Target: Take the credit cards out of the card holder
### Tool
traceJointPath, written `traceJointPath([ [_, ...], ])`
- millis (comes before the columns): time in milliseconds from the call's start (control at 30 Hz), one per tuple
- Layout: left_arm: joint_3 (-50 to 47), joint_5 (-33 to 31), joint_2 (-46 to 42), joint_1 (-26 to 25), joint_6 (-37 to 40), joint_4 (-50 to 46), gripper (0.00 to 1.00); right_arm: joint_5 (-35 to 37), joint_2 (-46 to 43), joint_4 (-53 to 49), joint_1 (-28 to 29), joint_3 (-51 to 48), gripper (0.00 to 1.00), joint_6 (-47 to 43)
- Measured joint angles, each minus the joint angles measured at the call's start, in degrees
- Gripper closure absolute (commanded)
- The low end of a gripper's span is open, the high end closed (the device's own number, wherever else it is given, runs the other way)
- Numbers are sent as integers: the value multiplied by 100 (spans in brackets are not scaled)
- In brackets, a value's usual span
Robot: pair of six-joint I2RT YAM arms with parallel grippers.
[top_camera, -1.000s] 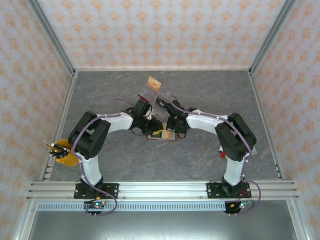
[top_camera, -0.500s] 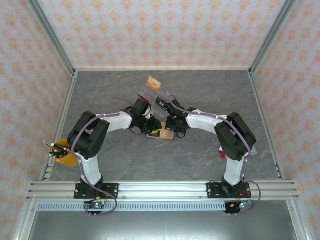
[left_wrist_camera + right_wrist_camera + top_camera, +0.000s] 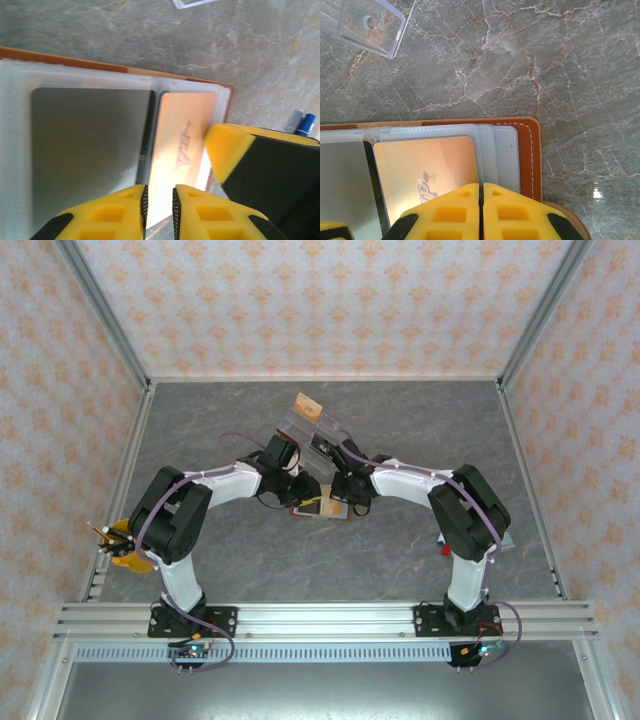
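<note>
The brown card holder [image 3: 318, 511] lies open on the grey table between both arms. Its clear sleeves [image 3: 20, 125] hold a dark grey card [image 3: 85, 150] and a tan-orange card [image 3: 182, 145] with red print. My left gripper [image 3: 159, 205] hovers over the tan-orange card's near end, jaws a narrow gap apart with nothing clamped. My right gripper [image 3: 481, 200] is shut, its tips over the tan-orange card [image 3: 425, 165] where it meets the sleeves beside the brown cover [image 3: 527, 155]. Another tan card [image 3: 309, 405] lies loose at the back.
A clear plastic case [image 3: 293, 426] lies just behind the wallet, its corner also in the right wrist view [image 3: 362, 25]. A yellow cup with pens [image 3: 127, 545] stands at the left edge. Small blue and grey items [image 3: 300, 122] lie to the right. Metal posts frame the table.
The left arm's elbow has swung left and its wrist has shifted a little. The right arm and the wallet have hardly moved.
</note>
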Motion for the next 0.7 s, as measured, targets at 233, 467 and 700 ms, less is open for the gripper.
traceJointPath([
  [233,-2,155,79,-4,-138,197,78,-2,0,2,0,0,91,0],
  [467,-2,155,319,-7,-203,214,76,-4,2,2,0,0,92,0],
  [700,155,85,348,-50,-188,-15,74,-9,7,7,0,0,92,0],
])
